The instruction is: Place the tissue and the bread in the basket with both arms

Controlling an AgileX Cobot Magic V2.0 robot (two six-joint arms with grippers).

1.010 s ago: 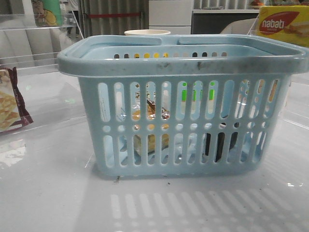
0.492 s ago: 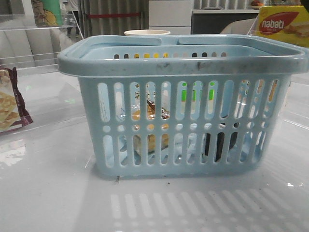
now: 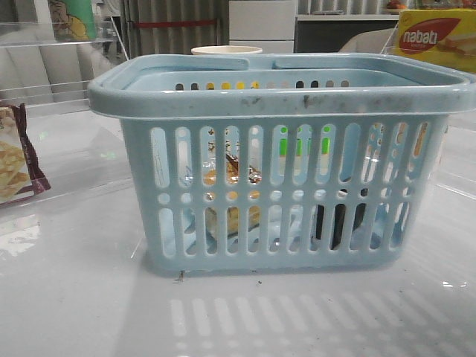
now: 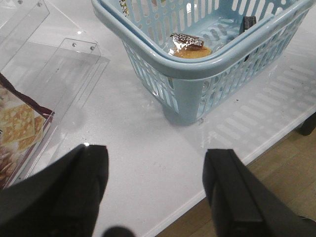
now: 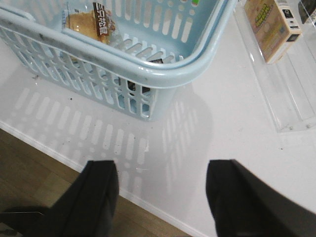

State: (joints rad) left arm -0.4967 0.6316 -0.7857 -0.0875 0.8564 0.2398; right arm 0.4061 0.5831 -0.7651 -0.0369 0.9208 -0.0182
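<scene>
The light-blue slotted basket point(image 3: 282, 97) stands in the middle of the white table. The bread point(image 3: 232, 216) in its clear bag lies inside, on the left; it also shows in the right wrist view point(image 5: 89, 22) and the left wrist view point(image 4: 188, 47). The dark tissue pack point(image 3: 336, 223) stands inside on the right and shows in the left wrist view point(image 4: 248, 22) and through the slots in the right wrist view point(image 5: 136, 85). My left gripper point(image 4: 155, 168) is open and empty over the table's front edge. My right gripper point(image 5: 163, 185) is open and empty over the front edge too.
A maroon-edged cracker packet point(image 3: 16, 160) lies in a clear tray point(image 4: 74, 69) at the left. A yellow Nabati box point(image 3: 437, 37) stands at the back right. A tan box point(image 5: 271, 27) lies in a clear tray at the right. A pale cup rim point(image 3: 227, 50) shows behind the basket.
</scene>
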